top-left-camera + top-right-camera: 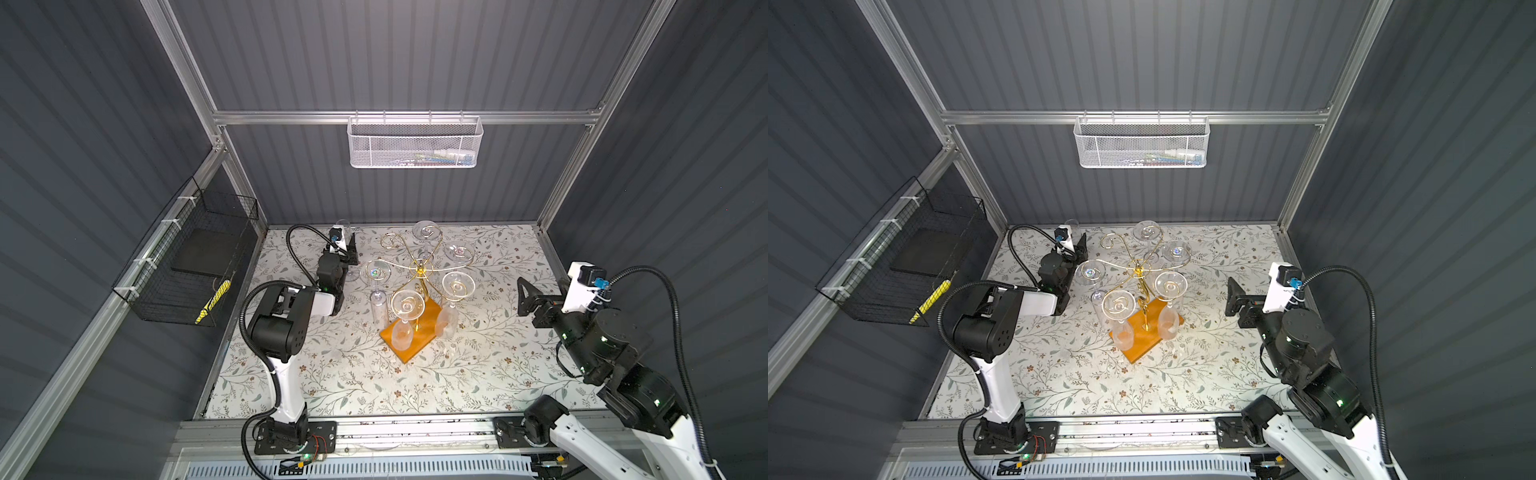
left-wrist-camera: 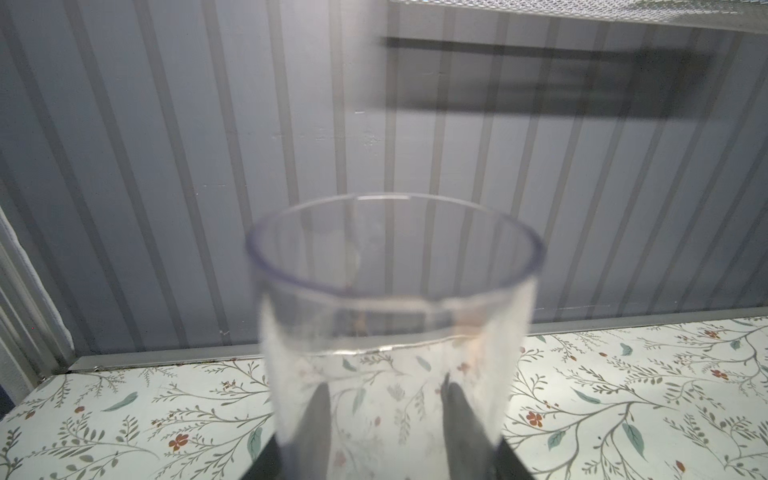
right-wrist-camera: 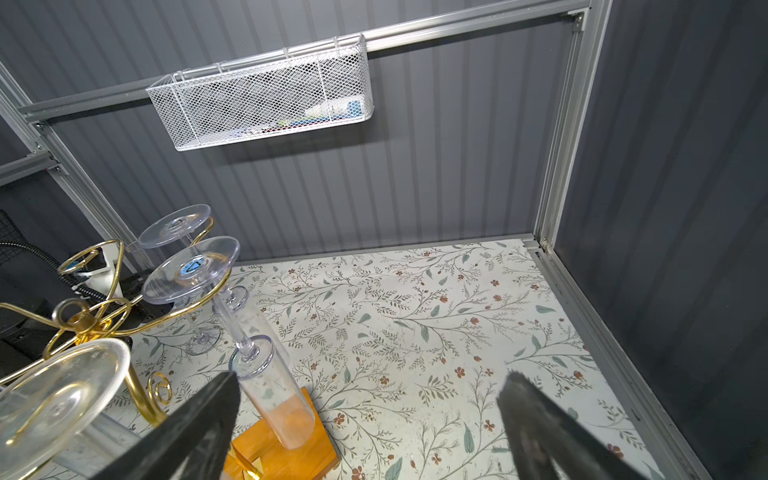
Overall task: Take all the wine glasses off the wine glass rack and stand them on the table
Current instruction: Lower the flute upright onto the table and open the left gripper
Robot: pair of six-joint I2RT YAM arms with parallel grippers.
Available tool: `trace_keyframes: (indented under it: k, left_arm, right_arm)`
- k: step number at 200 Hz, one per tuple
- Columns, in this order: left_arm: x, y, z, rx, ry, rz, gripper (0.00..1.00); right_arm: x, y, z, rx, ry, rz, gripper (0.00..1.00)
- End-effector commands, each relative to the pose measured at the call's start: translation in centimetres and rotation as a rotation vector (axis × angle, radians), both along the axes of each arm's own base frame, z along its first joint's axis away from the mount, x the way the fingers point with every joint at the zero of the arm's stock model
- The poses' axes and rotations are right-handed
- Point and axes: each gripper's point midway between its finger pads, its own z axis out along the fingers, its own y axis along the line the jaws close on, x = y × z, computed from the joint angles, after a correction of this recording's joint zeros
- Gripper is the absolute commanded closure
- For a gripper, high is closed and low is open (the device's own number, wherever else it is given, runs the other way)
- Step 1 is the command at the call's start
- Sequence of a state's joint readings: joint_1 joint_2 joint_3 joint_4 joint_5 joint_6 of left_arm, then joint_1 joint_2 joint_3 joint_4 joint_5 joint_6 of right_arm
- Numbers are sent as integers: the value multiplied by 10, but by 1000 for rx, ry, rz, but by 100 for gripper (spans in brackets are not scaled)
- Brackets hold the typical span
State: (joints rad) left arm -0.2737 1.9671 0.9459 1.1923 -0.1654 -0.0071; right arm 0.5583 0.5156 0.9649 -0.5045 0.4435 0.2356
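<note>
The right arm (image 1: 598,345) is standing nearest, at the front rail. Its right hand (image 1: 540,286) is hanging spread wide and empty, off the right side of the wine glass rack (image 1: 420,272). The rack is sitting mid-bench (image 1: 332,374) on its orange-brown wooden base (image 1: 409,338). Five more glasses (image 1: 408,306) are hanging bowl-down from the gold scrolls, and one scroll arm (image 1: 392,241) at the back left is sitting bare.

Left of that arm, near the back edge, the left hand (image 2: 386,390) is pinching the wine glass (image 2: 390,291) by its lower bowl, a finger showing through the clear wall on each side. The glass is standing clear of the rack with its long axis upright and rim up. I cannot tell whether its foot is touching the bench. The left hand is therefore doing the job, and the coming move is probably opening to release the glass, away from the rack.

Round coloured stickers (image 3: 193,266) are showing on some feet, with no readable writing. Farthest off, a white mesh basket (image 1: 414,143) is hanging on the back wall.
</note>
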Motion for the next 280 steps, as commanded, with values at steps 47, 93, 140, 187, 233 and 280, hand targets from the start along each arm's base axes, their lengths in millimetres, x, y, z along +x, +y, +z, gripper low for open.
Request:
trace_keyframes:
  k: [47,93,140,187,233,280]
  left_arm:
    - [-3,-2,10,-8,-74,17,62]
    - [-3,-4,3,-1,-63,15,62]
    - [-2,-6,-2,6,-56,13,62]
    - [-3,-8,-5,10,-53,8,62]
    - [-4,-9,-4,10,-55,11,41]
    - [-5,0,5,21,-74,55,20]
  right_arm:
    - [-3,-6,-13,9,35,-29,1]
    - [-4,-8,-17,6,40,-36,1]
    - [-4,-10,-22,-1,49,-43,1]
    - [-5,-11,-23,1,52,-46,1]
    - [-7,-12,-22,8,48,-48,1]
    - [-9,-13,-22,16,46,-48,1]
